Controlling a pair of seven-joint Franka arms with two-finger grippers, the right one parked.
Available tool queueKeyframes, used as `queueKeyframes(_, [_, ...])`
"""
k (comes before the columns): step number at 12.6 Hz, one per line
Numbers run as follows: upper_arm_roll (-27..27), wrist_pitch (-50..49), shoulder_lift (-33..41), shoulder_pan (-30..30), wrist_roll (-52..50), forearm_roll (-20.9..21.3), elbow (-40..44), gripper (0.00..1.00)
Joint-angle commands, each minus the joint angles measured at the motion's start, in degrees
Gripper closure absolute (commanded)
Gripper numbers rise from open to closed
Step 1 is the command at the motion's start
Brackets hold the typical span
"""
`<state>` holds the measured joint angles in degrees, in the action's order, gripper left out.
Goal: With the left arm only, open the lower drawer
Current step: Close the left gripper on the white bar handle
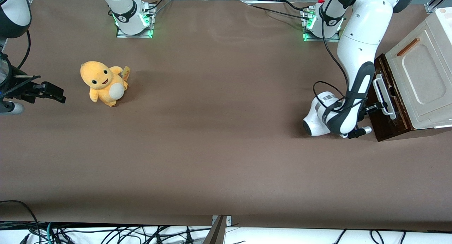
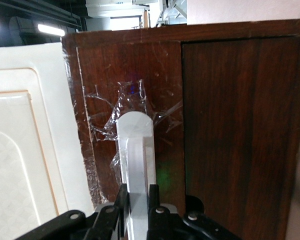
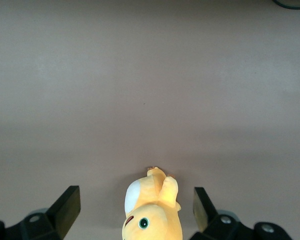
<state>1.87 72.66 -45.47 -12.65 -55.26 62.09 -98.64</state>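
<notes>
The dark brown wooden lower drawer (image 1: 388, 106) is found at the working arm's end of the brown surface (image 1: 212, 148), under a cream-white cabinet panel (image 1: 420, 74). The drawer's white bar handle (image 2: 136, 165) is clamped between the two black fingers (image 2: 122, 205) of the small black tool (image 2: 138, 212) on the big white left arm (image 1: 356, 60). A yellow plush toy (image 1: 103, 82) is seen sitting well apart, toward the parked arm's end.

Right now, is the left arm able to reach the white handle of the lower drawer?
Yes, it seems so. The gripper is already at the white handle of the lower drawer, with one finger on each side of the bar. Nothing stands between them.
</notes>
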Motion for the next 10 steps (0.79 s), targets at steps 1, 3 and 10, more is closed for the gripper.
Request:
queueKeyframes(1, [0.33,-1.73,0.38,-2.46,1.39,-1.26,1.43,0.89])
queueKeyframes(3, [0.41,-3.05,0.56,-3.69,1.47,-2.85,1.96,0.89])
queueKeyframes(10, [0.41,-5.16,0.64,-6.06,1.65,-6.01,4.07,0.89])
